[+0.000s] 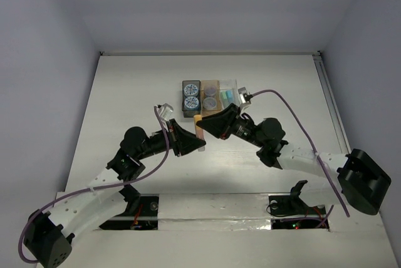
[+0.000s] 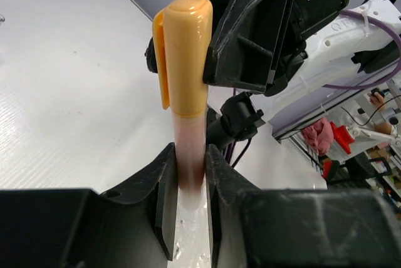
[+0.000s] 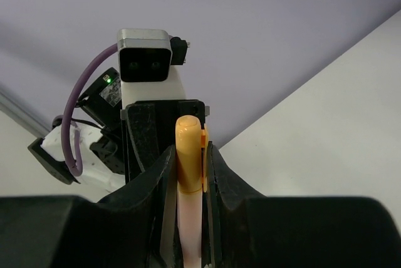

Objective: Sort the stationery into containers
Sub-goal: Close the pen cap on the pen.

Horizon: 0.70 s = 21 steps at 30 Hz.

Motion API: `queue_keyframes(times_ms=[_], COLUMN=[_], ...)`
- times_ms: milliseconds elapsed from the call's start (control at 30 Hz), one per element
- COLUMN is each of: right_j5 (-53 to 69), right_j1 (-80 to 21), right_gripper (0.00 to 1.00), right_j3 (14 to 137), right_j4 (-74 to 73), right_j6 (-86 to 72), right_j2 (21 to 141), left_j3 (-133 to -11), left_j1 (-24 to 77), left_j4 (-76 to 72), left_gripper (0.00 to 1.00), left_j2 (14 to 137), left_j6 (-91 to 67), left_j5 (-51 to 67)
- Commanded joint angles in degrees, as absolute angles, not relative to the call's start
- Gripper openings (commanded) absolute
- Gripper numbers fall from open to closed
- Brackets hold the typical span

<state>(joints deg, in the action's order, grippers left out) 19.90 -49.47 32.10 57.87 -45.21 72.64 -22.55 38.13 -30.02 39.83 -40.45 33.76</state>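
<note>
The orange pen (image 1: pixel 198 131) is the piece in hand. It is off the surface (image 1: pixel 138 92), just below the row of boxes at the centre of the top view, cap end toward them. Both tools have it: the left tool (image 2: pixel 188 155) is clamped tight on the pale barrel, and the right tool (image 3: pixel 188 155) looks closed snugly around the orange cap from the opposite side. I read this as a handover between arms, not a drop.

Most of the sorting looks finished. The dark grey box (image 1: pixel 192 82) holds two patterned discs (image 1: pixel 192 101), the tan box (image 1: pixel 211 82) two plain purple-grey discs (image 1: pixel 210 100), and the clear box (image 1: pixel 229 83) some teal and light blue stubs (image 1: pixel 227 96).

I see no other loose stationery on the surface, so the pen appears to be the last item. It still has to go into a box, and I can't tell which one it belongs in.
</note>
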Motion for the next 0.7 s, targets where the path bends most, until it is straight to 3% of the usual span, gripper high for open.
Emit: queue_keyframes(times_ms=[0, 300, 667], right_j5=[33.05, 32.96, 31.46], right_j1=[-55.45, -56.51, -56.51], right_gripper=[0.00, 0.00, 0.00], right_j3=[25.23, 21.54, 21.18], right_j4=[40.25, 43.33, 35.34], right_j6=[-41.66, -43.15, -40.26], right_j2=[77.17, 78.40, 76.82], left_j3=[-35.76, -41.92, -46.75], left_j1=[35.16, 32.79, 30.59], left_j4=[-53.00, -51.86, -48.70], left_gripper=[0.00, 0.00, 0.00], left_j2=[38.23, 39.99, 41.40], left_j6=[-39.02, -38.41, -38.06], left_j5=[23.38, 24.79, 26.72])
